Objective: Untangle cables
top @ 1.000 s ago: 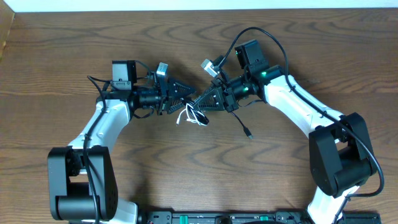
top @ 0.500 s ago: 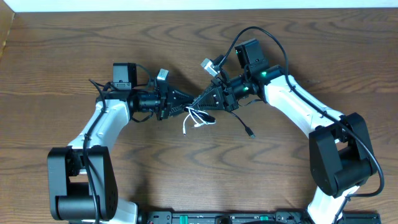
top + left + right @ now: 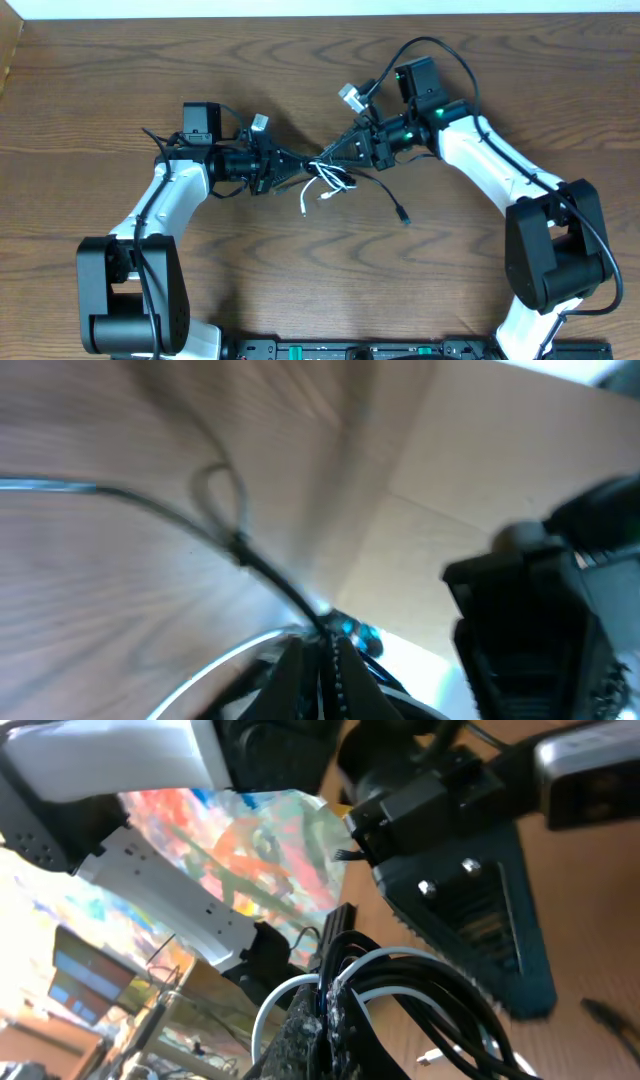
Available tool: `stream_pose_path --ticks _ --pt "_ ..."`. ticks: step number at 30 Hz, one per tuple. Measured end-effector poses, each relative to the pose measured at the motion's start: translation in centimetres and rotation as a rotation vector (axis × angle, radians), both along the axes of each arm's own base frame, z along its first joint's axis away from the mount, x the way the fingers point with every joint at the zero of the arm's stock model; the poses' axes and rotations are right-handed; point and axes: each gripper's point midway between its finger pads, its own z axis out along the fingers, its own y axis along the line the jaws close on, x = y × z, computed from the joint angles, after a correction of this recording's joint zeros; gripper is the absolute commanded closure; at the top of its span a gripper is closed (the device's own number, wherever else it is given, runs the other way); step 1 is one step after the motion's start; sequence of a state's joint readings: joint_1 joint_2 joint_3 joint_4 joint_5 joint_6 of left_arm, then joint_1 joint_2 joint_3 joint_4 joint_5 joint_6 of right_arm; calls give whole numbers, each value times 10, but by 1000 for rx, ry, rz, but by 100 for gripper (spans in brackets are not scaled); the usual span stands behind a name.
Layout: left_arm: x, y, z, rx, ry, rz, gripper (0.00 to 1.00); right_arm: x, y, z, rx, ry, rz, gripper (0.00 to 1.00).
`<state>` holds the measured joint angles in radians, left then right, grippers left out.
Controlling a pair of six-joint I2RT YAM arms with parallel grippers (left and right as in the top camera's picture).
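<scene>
Separation step is proceeding. Left gripper (image 3: 304,166) is pinching the black cable (image 3: 402,214). Right gripper (image 3: 330,159) is clamping the knot (image 3: 340,990) of black and white cable (image 3: 318,185) near the table (image 3: 100,80) centre. Next move is judged to be drawing the grippers apart slowly.

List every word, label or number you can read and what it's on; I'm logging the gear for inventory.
No text can be read in any view.
Left arm, right arm, cables, table: no lettering shows.
Rail at the overhead view's bottom edge: pale marks, too small to read.
</scene>
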<state>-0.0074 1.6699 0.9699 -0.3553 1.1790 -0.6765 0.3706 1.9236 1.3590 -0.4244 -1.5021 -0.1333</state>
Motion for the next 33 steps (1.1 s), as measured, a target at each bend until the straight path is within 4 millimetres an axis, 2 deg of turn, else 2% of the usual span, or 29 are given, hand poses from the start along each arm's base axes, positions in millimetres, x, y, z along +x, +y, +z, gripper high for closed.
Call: stream_pose_path --ticks 5,10,11,19,27,31,33 --pt "9 8 -12 86 -21 40 92 3 -2 -24 -140 57 -65 99" --pt "12 11 -16 117 -25 58 44 6 0 -28 -161 26 -78 99" --pt "12 11 -16 118 -20 59 40 7 1 -26 -146 17 -73 99" --pt "1 5 -10 48 67 49 36 0 2 -3 -19 3 -6 99" --pt "-6 -2 2 -58 206 61 38 -3 1 1 8 4 11 99" --pt "-17 -4 3 -88 320 67 38 -3 1 2 11 5 13 99" --pt "-21 -5 4 -97 352 66 43 -3 1 2 13 5 14 99"
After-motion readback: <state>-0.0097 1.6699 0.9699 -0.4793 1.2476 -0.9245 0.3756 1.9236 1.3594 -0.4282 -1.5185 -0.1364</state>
